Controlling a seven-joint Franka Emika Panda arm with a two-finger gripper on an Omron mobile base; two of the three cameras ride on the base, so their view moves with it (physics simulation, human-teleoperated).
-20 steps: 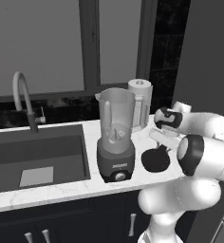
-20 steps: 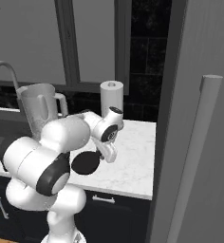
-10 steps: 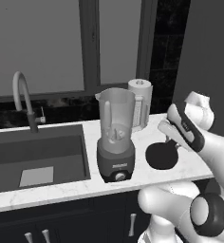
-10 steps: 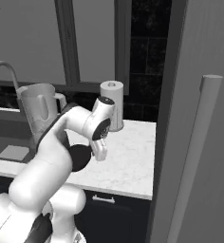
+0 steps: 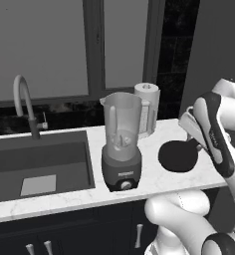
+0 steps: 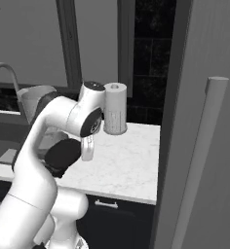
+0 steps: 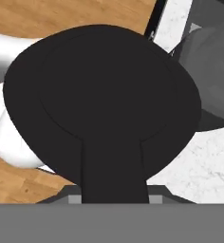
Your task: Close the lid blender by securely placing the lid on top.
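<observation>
The lid is a flat black disc, held by its tab in my gripper, which is shut on it. It hangs in the air over the counter's front right part, to the right of the blender and lower than the jar's mouth. The blender's clear jar stands open on its dark base beside the sink. From the right base view the lid sits to the left of the gripper, with the arm hiding most of the blender. In the hand view the lid covers most of the picture, its tab pinched in the gripper.
A white paper towel roll stands just behind the blender, against the dark wall. The sink and its faucet lie to the left. A tall panel with a bar handle bounds the counter on the right.
The arm has swung and refolded, its upper links now high on the right. The lid has moved slightly right and up with the gripper, still held.
</observation>
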